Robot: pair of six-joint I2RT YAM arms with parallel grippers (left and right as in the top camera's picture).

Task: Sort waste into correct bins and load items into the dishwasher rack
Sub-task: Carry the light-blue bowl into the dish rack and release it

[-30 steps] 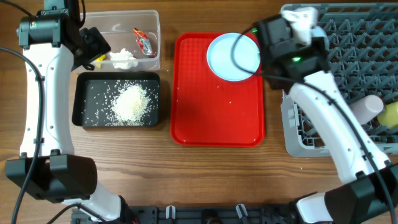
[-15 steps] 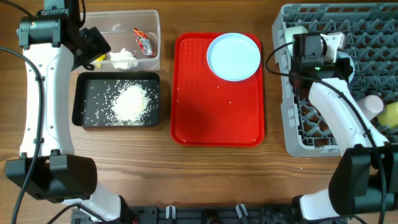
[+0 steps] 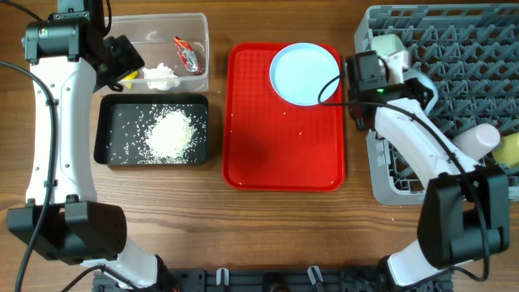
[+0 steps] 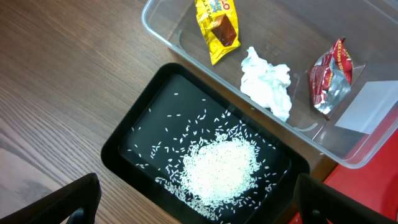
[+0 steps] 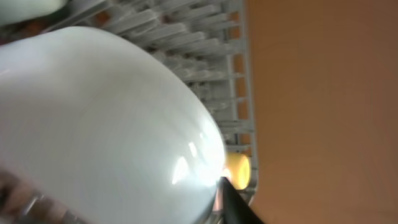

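Observation:
My right gripper is at the left edge of the grey dishwasher rack, partly open at a pale bowl. In the right wrist view the bowl fills the frame, and one dark finger presses on its rim. A pink cup and a yellow cup lie in the rack. The light-blue plate sits on the red tray. My left gripper is open and empty above the black tray of rice. The clear tub holds a yellow wrapper, a tissue and a red wrapper.
A few rice grains lie loose on the black tray. The clear tub and the black tray stand one behind the other at the left. The left arm reaches along the table's left edge. Bare wood runs along the front.
My right arm came down to the rack with the bowl, then shifted back to the rack's left edge. The left arm has not moved.

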